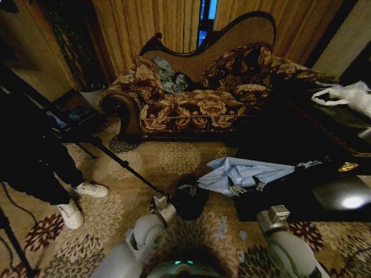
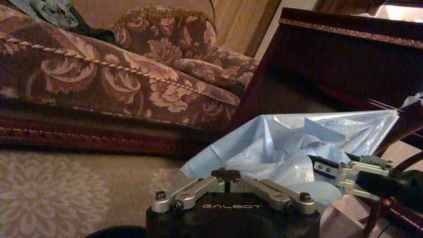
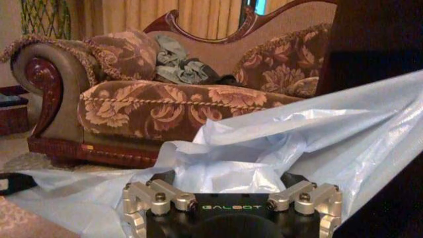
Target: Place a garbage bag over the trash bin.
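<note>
Two hands are engaged. The bag (image 1: 246, 174) is held spread in the air beside the bench (image 1: 324, 191), just right of the bin (image 1: 190, 198) on the carpet. The right hand (image 1: 242, 189) is wide open at the film; the left hand (image 2: 227, 181) is shut, holding the bag's edge. The mouth should be opened wide and carried over the rim evenly.

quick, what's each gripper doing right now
Left gripper: shut, holding the garbage bag's edge.
Right gripper: wide open at the garbage bag.

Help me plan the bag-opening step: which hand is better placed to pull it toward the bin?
Right hand, probably: the garbage bag bunches at it, while the left hand sits at the trash bin.
</note>
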{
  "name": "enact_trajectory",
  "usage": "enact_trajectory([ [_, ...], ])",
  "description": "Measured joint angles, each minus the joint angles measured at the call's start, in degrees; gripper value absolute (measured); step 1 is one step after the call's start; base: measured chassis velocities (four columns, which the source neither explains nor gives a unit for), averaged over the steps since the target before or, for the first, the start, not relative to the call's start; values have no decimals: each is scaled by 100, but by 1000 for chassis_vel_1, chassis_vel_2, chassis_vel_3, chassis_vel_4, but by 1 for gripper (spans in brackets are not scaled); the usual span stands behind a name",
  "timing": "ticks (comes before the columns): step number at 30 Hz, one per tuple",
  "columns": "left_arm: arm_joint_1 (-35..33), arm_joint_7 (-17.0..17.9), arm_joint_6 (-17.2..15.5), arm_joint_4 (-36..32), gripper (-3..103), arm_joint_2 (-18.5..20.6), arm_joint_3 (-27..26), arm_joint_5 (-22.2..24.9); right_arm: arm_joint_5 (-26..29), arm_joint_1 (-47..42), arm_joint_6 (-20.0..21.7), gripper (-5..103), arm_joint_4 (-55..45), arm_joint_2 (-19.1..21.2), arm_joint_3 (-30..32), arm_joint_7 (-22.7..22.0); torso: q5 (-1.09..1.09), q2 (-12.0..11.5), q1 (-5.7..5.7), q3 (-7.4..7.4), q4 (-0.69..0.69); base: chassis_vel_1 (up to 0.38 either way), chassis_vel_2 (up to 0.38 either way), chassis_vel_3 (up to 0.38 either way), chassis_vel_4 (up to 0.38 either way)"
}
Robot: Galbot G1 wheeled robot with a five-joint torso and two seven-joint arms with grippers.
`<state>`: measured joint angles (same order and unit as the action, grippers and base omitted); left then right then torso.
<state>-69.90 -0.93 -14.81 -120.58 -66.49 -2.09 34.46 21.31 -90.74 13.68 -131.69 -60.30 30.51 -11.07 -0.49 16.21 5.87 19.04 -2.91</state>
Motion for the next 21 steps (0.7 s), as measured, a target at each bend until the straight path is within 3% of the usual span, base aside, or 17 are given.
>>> enact_trajectory([
  [10,17,-3,16,26,0,-23,-9,16,-34,-27,-22,100,-12,27,-14,21,0,0,0,0,0,0,0,0,0],
  [21,126,26,95,149,0,-27,-152,40,20,-229,-38,100,-159,321,163,135,0,0,0,0,0,0,0,0,0],
])
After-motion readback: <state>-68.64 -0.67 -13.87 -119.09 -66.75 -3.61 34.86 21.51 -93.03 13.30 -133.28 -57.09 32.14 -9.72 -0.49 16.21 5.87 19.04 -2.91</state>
